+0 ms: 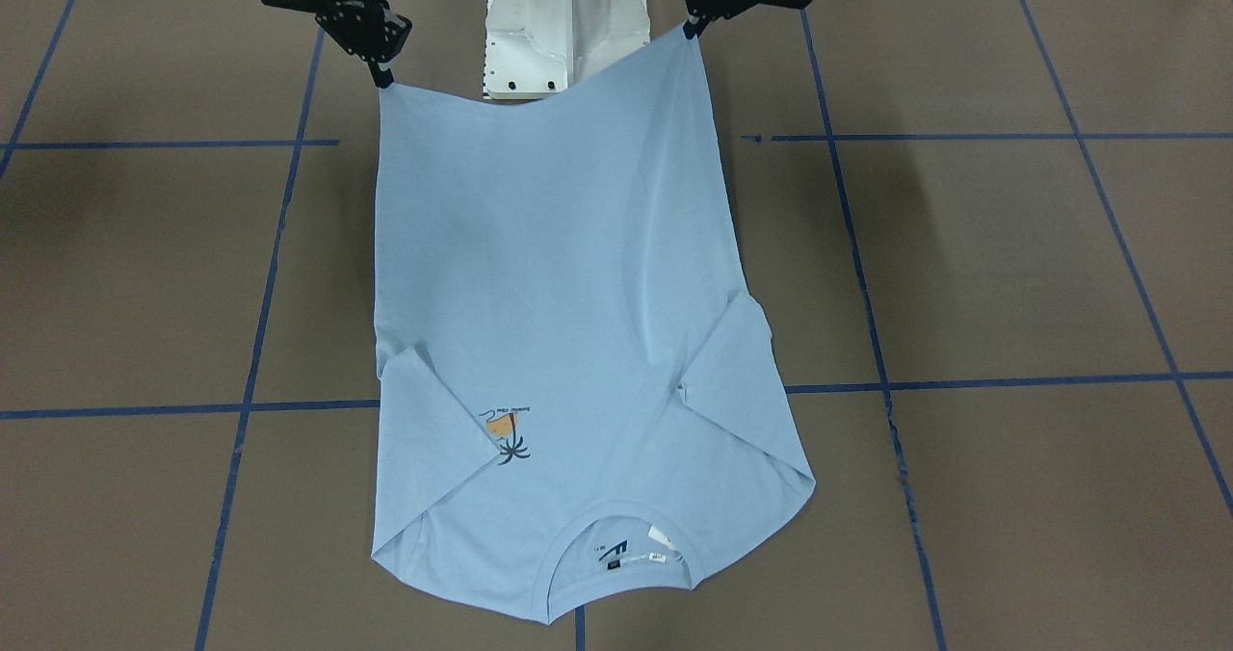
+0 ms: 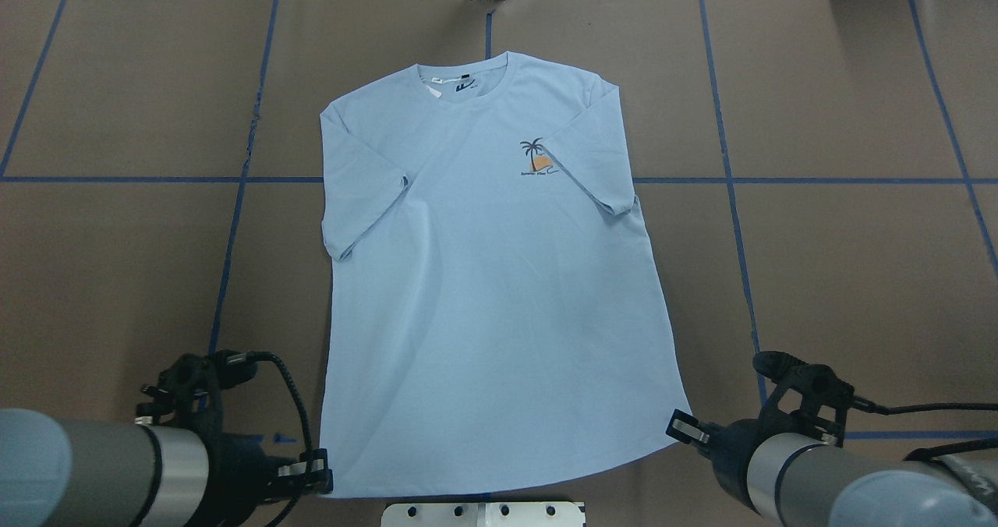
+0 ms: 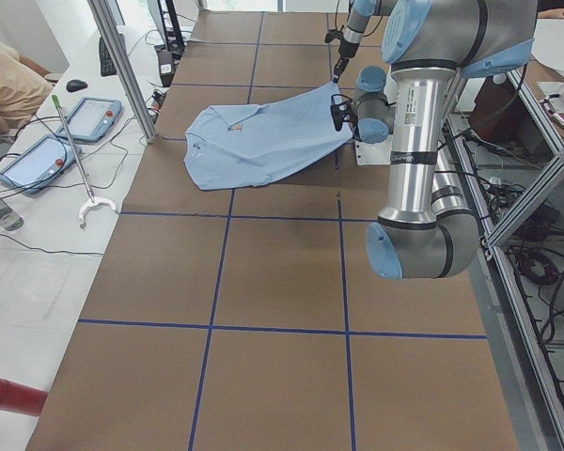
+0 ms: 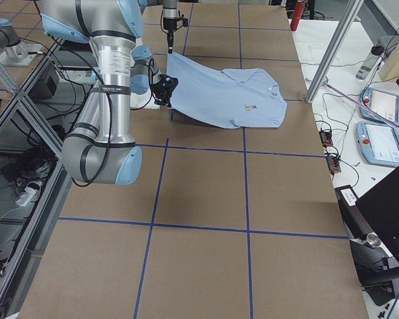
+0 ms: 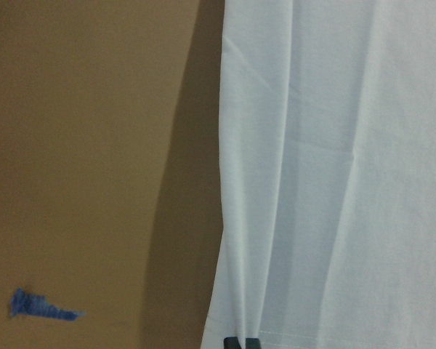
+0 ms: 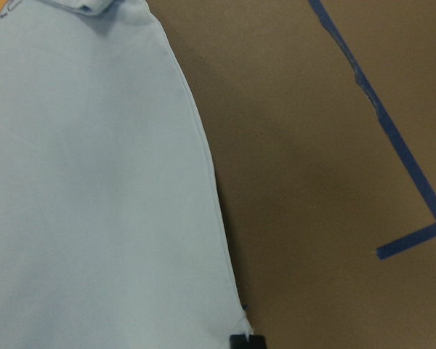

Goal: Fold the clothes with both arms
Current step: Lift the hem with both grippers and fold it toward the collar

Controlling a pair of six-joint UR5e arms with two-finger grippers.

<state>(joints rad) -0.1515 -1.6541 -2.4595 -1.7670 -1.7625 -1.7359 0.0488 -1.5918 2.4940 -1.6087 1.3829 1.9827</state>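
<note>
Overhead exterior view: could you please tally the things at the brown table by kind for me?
1 light blue short-sleeved fabric T-shirt
2 silver-grey tubular robot arms: the left arm and the right arm
2 black two-finger pincers: the left pincer and the right pincer, each shut on a hem corner
1 white metal pedestal base
Total: 6
</note>
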